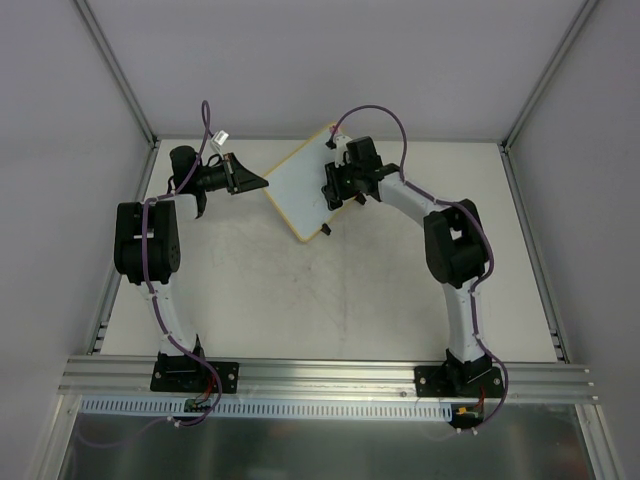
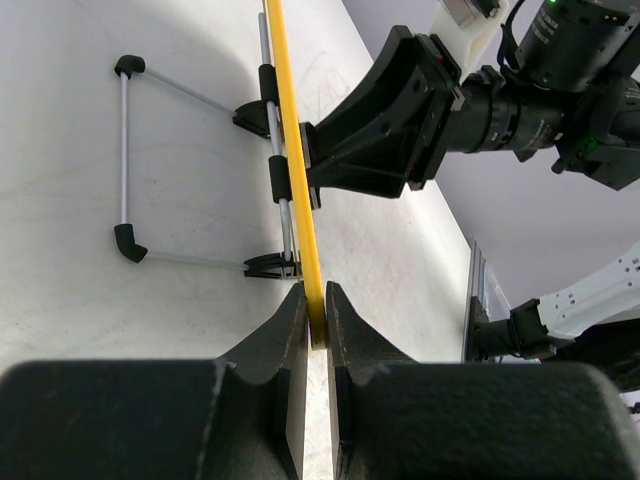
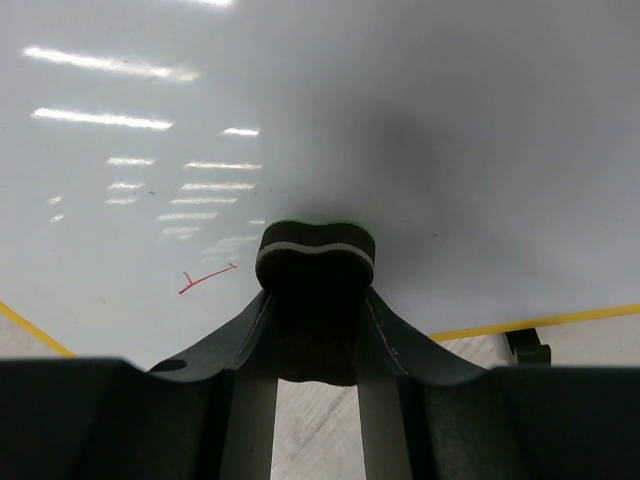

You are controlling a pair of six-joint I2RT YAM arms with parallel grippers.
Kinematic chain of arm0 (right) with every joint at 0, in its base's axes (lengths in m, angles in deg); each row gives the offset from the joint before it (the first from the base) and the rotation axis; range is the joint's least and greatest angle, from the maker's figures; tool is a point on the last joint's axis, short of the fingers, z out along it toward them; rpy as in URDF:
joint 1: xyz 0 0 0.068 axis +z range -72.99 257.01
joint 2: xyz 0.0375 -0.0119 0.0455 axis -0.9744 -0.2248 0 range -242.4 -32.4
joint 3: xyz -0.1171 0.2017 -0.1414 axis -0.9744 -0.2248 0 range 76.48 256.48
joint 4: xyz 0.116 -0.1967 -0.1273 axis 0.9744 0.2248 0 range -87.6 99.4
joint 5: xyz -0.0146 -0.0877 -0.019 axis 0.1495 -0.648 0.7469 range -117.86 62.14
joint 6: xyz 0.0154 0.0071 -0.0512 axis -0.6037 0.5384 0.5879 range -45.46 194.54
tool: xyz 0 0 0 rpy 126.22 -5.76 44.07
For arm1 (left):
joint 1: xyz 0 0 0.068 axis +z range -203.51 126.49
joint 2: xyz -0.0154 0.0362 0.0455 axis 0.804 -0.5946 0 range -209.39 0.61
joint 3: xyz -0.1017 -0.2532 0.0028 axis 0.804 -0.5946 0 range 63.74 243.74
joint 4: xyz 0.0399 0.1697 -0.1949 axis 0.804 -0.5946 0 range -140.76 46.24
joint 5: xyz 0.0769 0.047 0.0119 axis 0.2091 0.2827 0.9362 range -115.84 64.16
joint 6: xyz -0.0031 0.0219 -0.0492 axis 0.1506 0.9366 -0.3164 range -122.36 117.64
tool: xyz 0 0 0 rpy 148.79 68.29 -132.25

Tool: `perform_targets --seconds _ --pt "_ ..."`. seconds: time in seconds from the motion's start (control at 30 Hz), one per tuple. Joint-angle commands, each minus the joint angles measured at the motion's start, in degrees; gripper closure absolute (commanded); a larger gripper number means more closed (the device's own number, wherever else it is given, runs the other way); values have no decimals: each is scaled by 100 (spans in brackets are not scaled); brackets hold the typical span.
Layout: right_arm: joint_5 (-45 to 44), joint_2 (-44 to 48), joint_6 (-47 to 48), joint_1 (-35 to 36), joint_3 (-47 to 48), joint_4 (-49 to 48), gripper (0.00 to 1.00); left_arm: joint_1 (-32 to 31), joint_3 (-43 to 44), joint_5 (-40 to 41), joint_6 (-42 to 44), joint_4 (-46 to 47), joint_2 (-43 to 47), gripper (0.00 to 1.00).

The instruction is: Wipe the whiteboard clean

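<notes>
The table carries the whiteboard at its far middle, turned cornerwise between the two arms. The left gripper is clamped on the board's yellow rim at its left corner, with a wire stand clipped beside that rim. The right gripper is closed around a black eraser, whose end presses against the white face. A small red mark sits just left of the eraser, not touching it.
</notes>
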State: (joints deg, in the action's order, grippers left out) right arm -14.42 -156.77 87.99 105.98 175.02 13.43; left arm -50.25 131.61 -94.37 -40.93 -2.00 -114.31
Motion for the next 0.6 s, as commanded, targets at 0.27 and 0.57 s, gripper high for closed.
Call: perform_targets --seconds 0.27,0.57 --pt "-16 -192 122 73 411 180 100 -256 -73 -617 16 105 232 100" --pt "212 -122 210 504 306 752 100 -256 -47 -609 7 96 206 100"
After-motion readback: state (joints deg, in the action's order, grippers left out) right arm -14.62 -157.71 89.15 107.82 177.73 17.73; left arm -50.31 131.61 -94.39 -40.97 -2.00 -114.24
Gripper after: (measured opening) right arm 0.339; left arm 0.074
